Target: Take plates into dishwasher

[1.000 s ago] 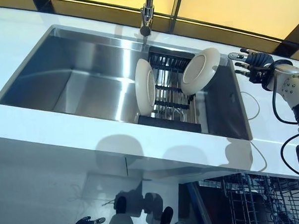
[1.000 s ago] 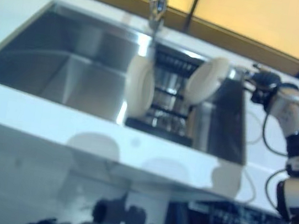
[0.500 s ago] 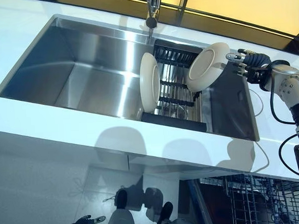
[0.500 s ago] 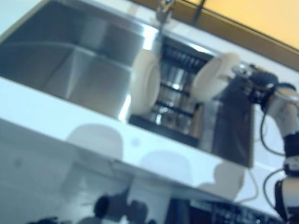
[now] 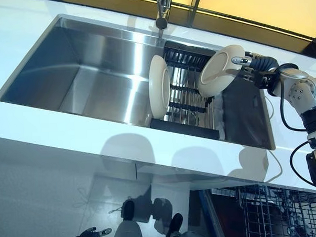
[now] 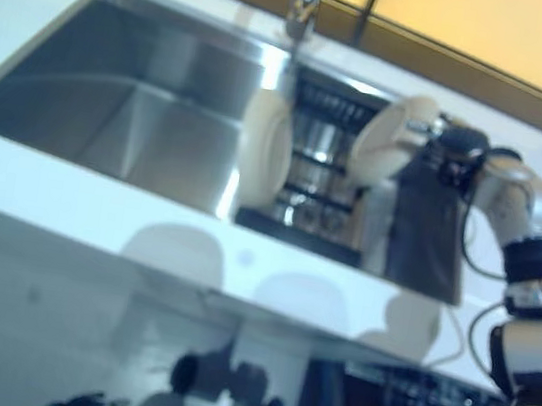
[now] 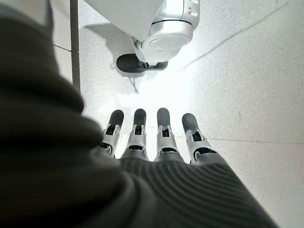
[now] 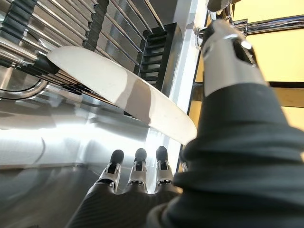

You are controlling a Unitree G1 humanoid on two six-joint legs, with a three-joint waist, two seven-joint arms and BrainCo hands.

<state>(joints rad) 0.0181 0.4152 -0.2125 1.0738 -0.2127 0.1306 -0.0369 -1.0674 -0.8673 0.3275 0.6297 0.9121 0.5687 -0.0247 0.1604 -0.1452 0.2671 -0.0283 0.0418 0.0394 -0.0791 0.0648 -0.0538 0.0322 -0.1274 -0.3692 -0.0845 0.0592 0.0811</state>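
Plate (image 5: 220,70) leans tilted in the rack (image 5: 187,93), its rim right at our right hand (image 5: 256,68); fingers (image 8: 136,167) straight under the rim, thumb (image 8: 227,52) above it, not clamped. Beyond it, a second plate (image 5: 158,94) stands upright in the sink (image 5: 82,74). Left hand (image 7: 152,137) hangs low, fingers straight, holding nothing.

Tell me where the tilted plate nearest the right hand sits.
In the left eye view, the tilted plate leans on the right end of the black rack in the sink, below the faucet, beside the right hand.
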